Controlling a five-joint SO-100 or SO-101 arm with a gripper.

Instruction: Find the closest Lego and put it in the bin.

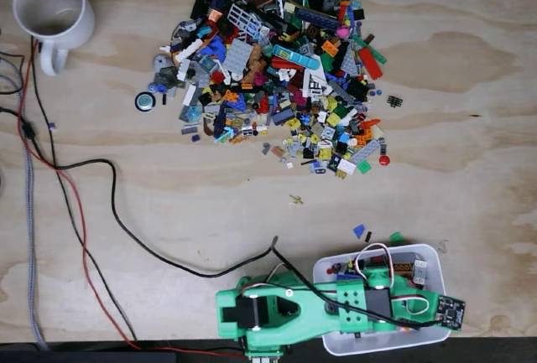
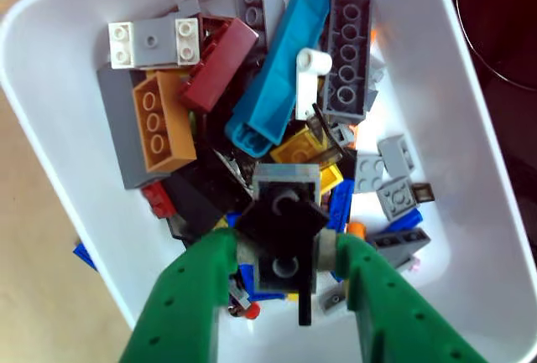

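Hand [image 2: 285,254] hovered over the bin [image 2: 470,128], green fingers closed, black Lego [image 2: 281,216] between them still held; delivery nearly done.

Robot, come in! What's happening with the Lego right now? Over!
End effector over bin, fingers closed. Black Lego piece between them, above the pile. Nothing in the way.

White mug [image 1: 52,9] with handle at top left of the plywood counter [image 1: 470,111] in the fixed view. Black cable [image 1: 134,237] and red wire [image 1: 71,204] snake along the left side. Small round black-and-blue disc [image 1: 145,101] lies just left of the pile.
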